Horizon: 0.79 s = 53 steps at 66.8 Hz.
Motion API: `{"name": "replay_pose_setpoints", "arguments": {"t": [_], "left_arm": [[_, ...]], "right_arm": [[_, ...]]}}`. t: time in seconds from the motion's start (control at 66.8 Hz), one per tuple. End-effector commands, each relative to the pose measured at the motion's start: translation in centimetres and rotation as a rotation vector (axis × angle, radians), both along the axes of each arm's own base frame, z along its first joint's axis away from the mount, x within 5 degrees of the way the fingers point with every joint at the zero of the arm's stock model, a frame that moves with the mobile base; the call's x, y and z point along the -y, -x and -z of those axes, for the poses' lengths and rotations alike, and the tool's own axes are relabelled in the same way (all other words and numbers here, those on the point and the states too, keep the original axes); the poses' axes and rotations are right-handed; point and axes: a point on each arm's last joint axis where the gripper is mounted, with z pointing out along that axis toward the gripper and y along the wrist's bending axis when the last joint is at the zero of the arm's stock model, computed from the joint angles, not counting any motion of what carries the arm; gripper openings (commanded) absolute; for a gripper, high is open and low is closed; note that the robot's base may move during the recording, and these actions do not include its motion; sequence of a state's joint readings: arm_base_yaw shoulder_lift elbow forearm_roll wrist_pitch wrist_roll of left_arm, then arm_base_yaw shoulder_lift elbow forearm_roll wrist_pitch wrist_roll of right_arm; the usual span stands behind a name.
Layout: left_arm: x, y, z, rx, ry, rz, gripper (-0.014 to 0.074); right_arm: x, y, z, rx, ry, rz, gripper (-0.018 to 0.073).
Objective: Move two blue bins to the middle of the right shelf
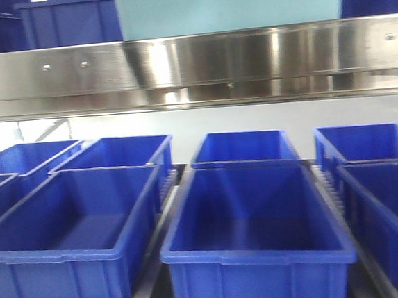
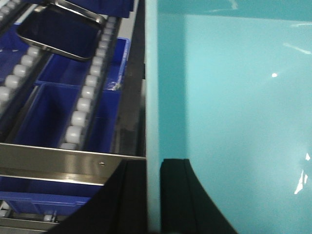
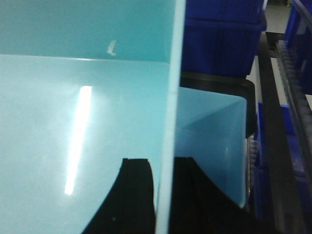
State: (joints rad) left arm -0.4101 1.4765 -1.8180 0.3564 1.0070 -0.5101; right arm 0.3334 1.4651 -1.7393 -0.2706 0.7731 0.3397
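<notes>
— Where is the pale blue bin (image 1: 228, 3)?

— In the front view it sits at the top centre of the frame, above the steel rail (image 1: 191, 62) that runs across the whole picture. Darker bins stand on either side of it at the upper left and upper right corners.

— And the left gripper (image 2: 153, 195)?

— It shows at the bottom centre of the left wrist view. Its black fingers (image 2: 183, 195) stand one on each side of the bin's thin wall, pressed against it, so it grips the wall. The pale inside of the bin fills the right half of that frame.

— What lies to the left of that wall?

— A row of white rollers (image 2: 80, 117) runs from the top toward the lower left, with dark blue bins beneath. A dark tray with a metal rim (image 2: 58, 34) rests at the upper left.

— The right gripper (image 3: 163, 195)?

— It is at the bottom centre of the right wrist view, clamped the same way on a wall that rises up the middle of the frame. Another dark blue bin (image 3: 222, 39) stands at the upper right, beyond the wall.

— And under the rail in the front view?

— Rows of open dark blue bins (image 1: 255, 228) fill the lower half, side by side.
</notes>
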Motion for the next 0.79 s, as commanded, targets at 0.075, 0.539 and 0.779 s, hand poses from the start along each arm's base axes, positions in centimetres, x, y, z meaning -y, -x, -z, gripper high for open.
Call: {"name": "replay_pose_setpoints", "arguments": {"t": [0.075, 0.539, 0.779], "left_arm": [[-0.73, 0.25, -0.78, 0.045, -0.039, -0.027, -0.0111], [-0.73, 0.25, -0.78, 0.045, -0.039, -0.027, -0.0111], [-0.73, 0.25, -0.78, 0.045, -0.039, -0.027, -0.0111]], "right_arm": [[0.82, 0.64, -1.44, 0.077, 0.046, 0.016, -0.0167], [0.82, 0.64, -1.44, 0.077, 0.046, 0.016, -0.0167], [0.82, 0.64, -1.44, 0.077, 0.046, 0.016, -0.0167]]}}
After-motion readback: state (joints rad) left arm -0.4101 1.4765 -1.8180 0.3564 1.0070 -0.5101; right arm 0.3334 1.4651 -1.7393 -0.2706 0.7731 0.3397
